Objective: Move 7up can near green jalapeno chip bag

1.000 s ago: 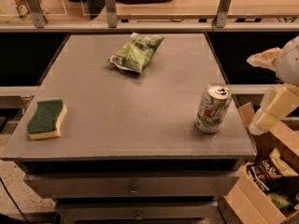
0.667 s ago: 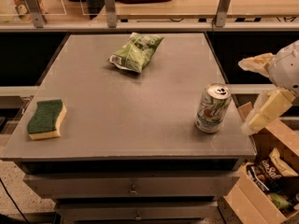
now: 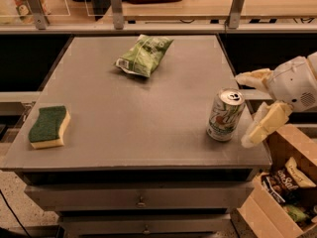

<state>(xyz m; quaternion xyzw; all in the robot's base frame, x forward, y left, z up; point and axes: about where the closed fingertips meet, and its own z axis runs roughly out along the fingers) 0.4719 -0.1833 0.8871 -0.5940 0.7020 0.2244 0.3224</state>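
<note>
Two fingers (image 3: 267,123) spread wide, the gripper (image 3: 246,109) hung just right of the can (image 3: 225,115) by the table's (image 3: 148,138) near right edge; a sponge (image 3: 48,128) lay near left, the bag (image 3: 144,55) well apart, farther back

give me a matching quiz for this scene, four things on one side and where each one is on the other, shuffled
Things:
1. 7up can
2. green jalapeno chip bag
3. sponge
4. gripper

Places:
A. lying on the far part of the table, a little left of the middle
B. near the table's front left corner
C. at the table's right edge, open, just right of the can
D. standing upright near the table's front right corner

Pairs: 1-D, 2-A, 3-B, 4-C
</note>
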